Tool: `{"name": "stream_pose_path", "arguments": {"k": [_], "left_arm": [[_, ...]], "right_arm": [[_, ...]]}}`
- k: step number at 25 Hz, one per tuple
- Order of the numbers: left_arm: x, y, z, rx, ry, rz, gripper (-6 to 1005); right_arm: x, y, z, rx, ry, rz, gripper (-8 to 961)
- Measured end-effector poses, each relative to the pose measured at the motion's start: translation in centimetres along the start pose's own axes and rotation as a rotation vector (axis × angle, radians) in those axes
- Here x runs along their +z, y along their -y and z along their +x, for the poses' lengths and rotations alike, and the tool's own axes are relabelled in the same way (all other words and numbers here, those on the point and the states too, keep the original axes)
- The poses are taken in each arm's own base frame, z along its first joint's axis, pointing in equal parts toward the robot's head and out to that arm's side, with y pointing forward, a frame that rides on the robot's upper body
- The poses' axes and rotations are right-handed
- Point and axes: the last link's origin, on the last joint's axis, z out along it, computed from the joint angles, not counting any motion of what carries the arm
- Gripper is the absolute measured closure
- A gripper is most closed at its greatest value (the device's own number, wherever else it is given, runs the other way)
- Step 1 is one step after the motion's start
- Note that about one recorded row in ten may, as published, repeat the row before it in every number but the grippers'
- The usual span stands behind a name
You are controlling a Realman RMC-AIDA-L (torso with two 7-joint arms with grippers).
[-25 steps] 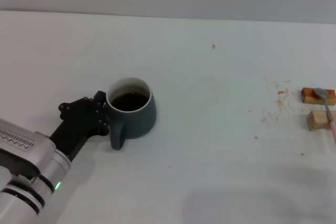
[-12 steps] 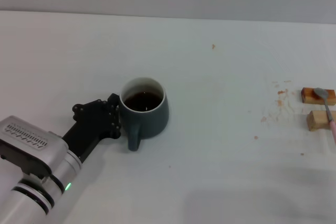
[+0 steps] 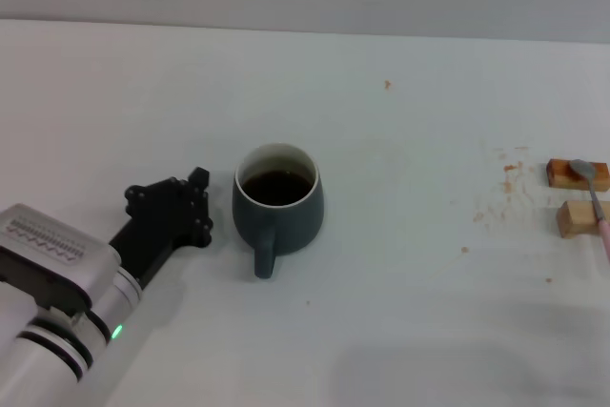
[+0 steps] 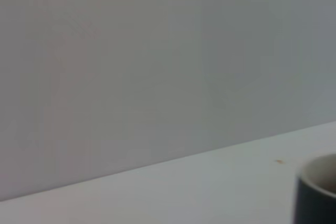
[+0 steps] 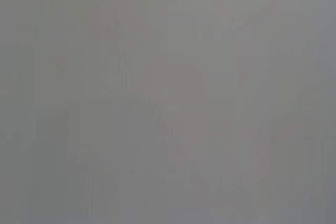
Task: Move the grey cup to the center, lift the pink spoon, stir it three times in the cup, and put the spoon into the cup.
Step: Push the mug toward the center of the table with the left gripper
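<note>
Head view: left gripper (image 3: pixel 198 205) just beside grey cup (image 3: pixel 278 205), not touching; finger state can't tell. Cup near table centre, step 1 not done yet. Pink spoon (image 3: pixel 599 207) well right of cup, on wooden blocks (image 3: pixel 579 195). Next: left gripper back to cup's left side.
L wrist view: cup (image 4: pixel 315 191) edge only.
R wrist view: blank grey.

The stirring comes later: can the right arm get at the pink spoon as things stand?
Probably yes. The pink spoon lies uncovered across two wooden blocks at the table's right edge, nothing around it. The right arm itself is out of view, though.
</note>
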Motion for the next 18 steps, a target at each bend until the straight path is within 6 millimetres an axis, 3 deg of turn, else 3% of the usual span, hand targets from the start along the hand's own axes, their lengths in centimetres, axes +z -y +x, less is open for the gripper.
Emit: {"name": "stream_pose_path", "arguments": {"k": [6, 18], "left_arm": [[0.5, 1.0, 0.3, 0.011, -0.003, 0.028, 1001], [0.9, -1.1, 1.0, -0.004, -0.03, -0.044, 1001]], "right_arm": [[0.0, 0.0, 0.0, 0.0, 0.0, 0.0, 198], [0.0, 0.0, 0.0, 0.002, 0.0, 0.0, 198]]}}
